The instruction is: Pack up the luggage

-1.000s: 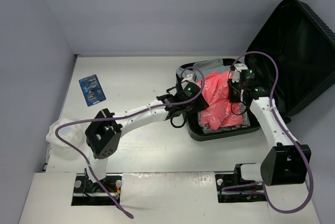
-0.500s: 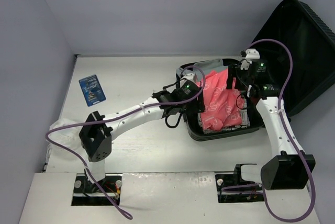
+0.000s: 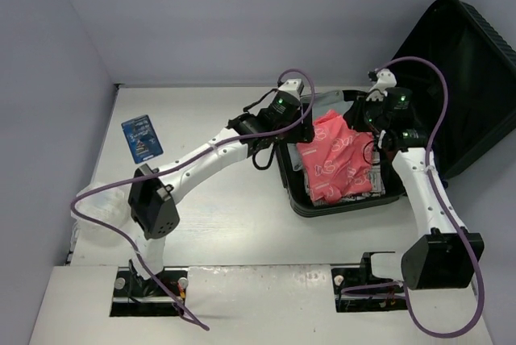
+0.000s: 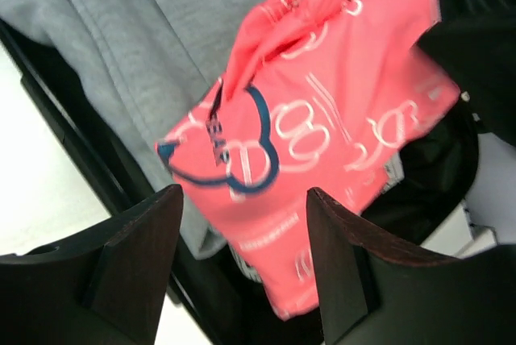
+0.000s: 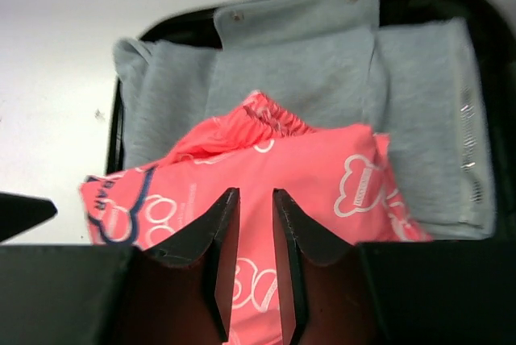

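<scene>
The black ribbed hard-shell suitcase (image 3: 461, 79) lay open, holding a grey garment (image 5: 322, 71) under a pink printed cloth (image 4: 339, 135). The left gripper (image 4: 242, 200) was partly open. The right gripper (image 5: 253, 200) was narrowed over the cloth; whether it held anything was unclear.

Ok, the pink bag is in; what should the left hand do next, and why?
Probably close the left hand on the pink bag to adjust it: it hangs open and empty over the pink bag, already lying in the luggage.

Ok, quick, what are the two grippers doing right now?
Left gripper: open, empty, over the pink printed plastic bag.
Right gripper: nearly closed; whether it pinches that bag cannot be told.
</scene>
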`<state>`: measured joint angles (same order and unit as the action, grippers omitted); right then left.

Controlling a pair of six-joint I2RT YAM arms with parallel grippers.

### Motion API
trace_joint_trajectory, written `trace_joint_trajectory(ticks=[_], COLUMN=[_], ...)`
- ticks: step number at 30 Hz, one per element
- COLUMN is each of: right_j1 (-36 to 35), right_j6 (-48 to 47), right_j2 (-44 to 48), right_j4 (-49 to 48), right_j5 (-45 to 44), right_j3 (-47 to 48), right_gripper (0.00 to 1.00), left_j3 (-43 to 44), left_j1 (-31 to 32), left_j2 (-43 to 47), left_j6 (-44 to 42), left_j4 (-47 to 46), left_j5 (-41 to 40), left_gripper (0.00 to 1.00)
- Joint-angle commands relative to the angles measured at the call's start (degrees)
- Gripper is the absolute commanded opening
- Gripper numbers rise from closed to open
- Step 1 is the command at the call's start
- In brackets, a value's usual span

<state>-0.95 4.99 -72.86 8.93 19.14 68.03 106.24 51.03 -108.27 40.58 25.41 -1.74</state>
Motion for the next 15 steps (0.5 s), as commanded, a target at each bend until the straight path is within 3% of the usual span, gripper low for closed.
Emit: trace_joint_trajectory(ticks=[1, 9, 15], right_j1=[-0.2, -0.2, -0.6], right_j6=[3.5, 6.4, 5.7], right_j2=[-2.9, -10.4, -9.9], right_j4=[-7.8, -14.8, -14.8], right_j5=[1.4, -1.3, -0.5], right_j3=[-6.3, -12.9, -11.1], right_gripper=[0.20, 0.23, 0.28], left_j3=[5.1, 3.7, 1.8], left_j1=[0.0, -3.1, -7.1], left_j2=[-3.7, -10.6, -7.9], left_j6=[-5.1, -3.1, -1.9], left_j4=[-2.7, -2.9, -1.6], left_j5=[1.7, 2.4, 2.9], left_gripper=[0.57, 0.52, 0.51])
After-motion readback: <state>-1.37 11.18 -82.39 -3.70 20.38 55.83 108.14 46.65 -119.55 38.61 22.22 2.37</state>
